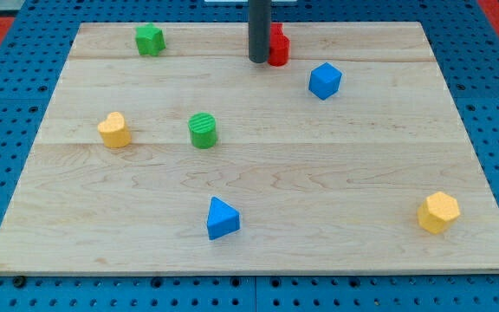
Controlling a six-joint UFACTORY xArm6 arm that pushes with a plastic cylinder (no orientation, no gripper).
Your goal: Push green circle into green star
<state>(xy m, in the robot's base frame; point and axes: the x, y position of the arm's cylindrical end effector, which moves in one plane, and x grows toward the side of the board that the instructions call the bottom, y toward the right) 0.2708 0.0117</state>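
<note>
The green circle (203,131) sits left of the board's middle. The green star (150,40) lies near the view's top left, well apart from the circle, up and to its left. My tip (258,60) comes down as a dark rod at the view's top centre, right beside a red block (278,46) that it partly hides. The tip is above and to the right of the green circle and to the right of the green star.
A blue cube (325,81) lies right of the tip. A yellow heart-like block (113,130) is left of the green circle. A blue triangle (222,218) is at the bottom centre. A yellow hexagon (438,212) is at the bottom right.
</note>
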